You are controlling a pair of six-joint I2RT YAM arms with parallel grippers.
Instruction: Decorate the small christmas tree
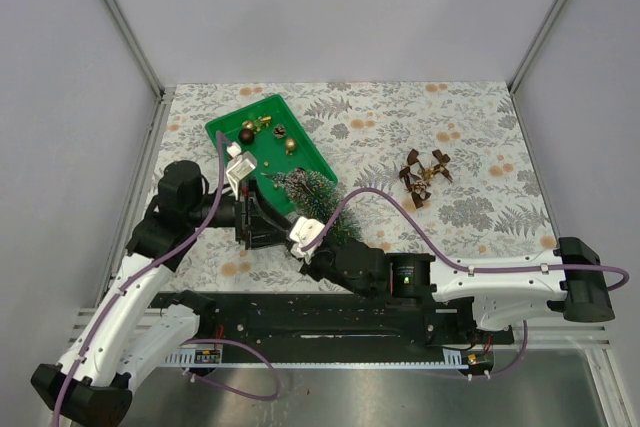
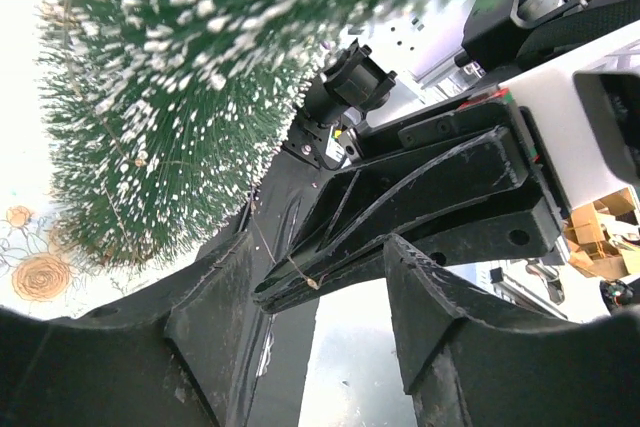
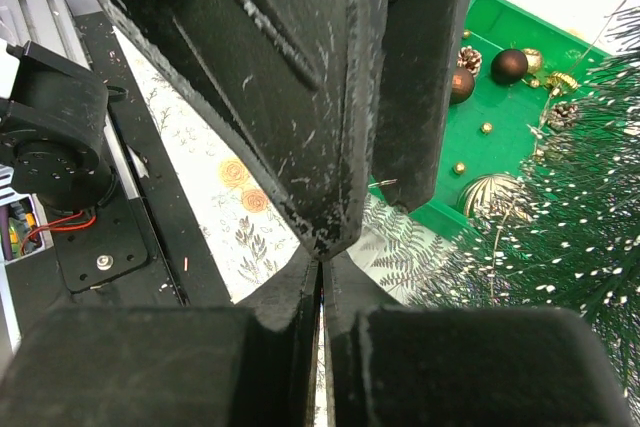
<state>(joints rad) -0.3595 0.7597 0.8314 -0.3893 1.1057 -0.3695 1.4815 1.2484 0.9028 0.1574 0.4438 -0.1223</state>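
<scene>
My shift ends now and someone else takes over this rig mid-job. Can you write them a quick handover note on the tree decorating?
Right gripper: shut; whether it pinches anything is unclear.
Left gripper: fingers apart, with the right gripper's tips apparently between them, beside the small christmas tree.
The tree is at the green tray's near corner. Baubles lie in the tray, and a bunch of brown ribbon bows lies apart on the table, to the right.
Done: no decoration visible on the tree.
Left: hang the ornaments.
</scene>
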